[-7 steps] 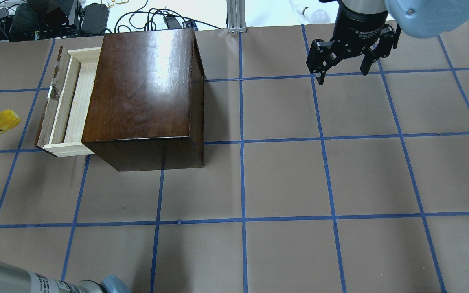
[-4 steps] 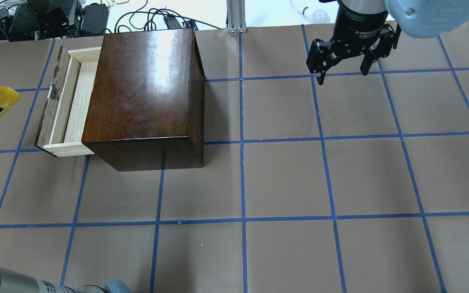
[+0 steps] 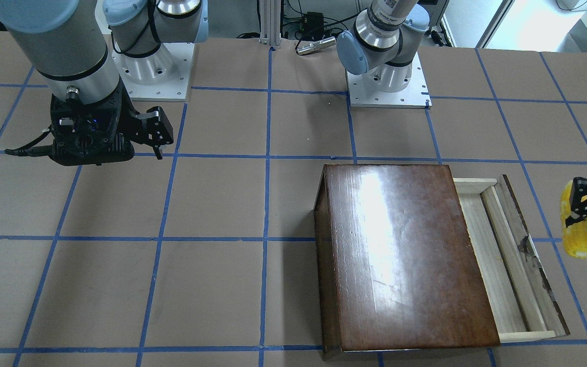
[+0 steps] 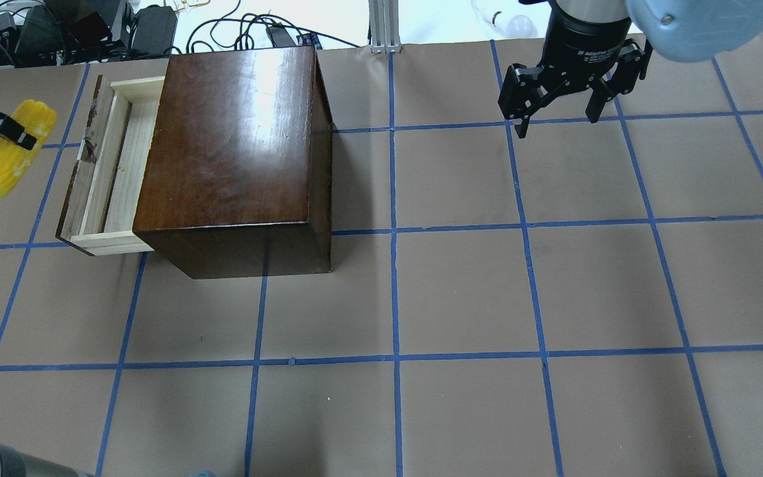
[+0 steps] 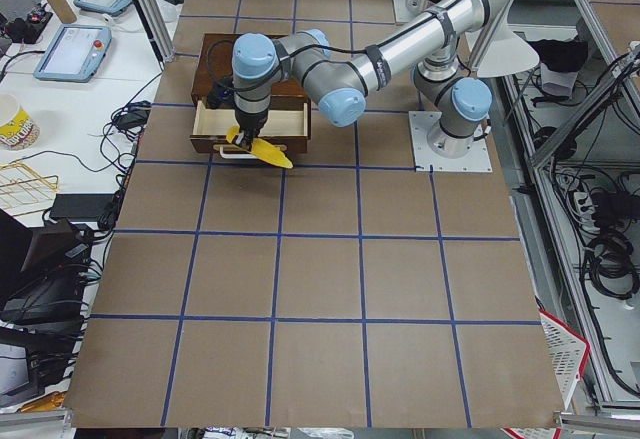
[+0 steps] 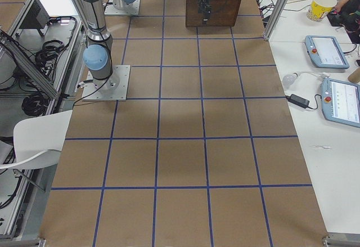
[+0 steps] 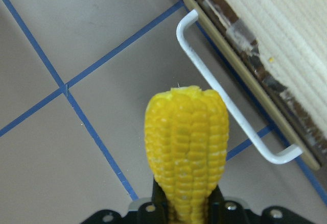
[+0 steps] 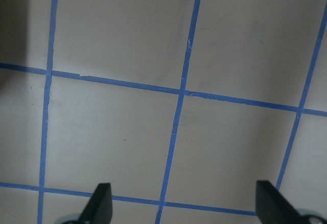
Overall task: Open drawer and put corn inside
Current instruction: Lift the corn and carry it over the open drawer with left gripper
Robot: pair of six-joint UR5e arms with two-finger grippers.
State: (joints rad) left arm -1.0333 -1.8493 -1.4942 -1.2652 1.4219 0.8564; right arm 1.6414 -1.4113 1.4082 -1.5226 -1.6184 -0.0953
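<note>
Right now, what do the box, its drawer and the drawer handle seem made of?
Box: dark wood, glossy varnish, glare on its top. Drawer: pale unfinished wood, grain showing; dark front panel chipped. Handle: thin white rod, probably painted metal.

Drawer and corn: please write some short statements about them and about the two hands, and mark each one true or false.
1. The drawer is pulled open. True.
2. The corn lies inside the drawer. False: the left hand holds it outside, in front of the drawer's front panel.
3. The right hand is open and holds nothing. True.
4. The drawer's handle is black. False: it is a white wire handle.
</note>
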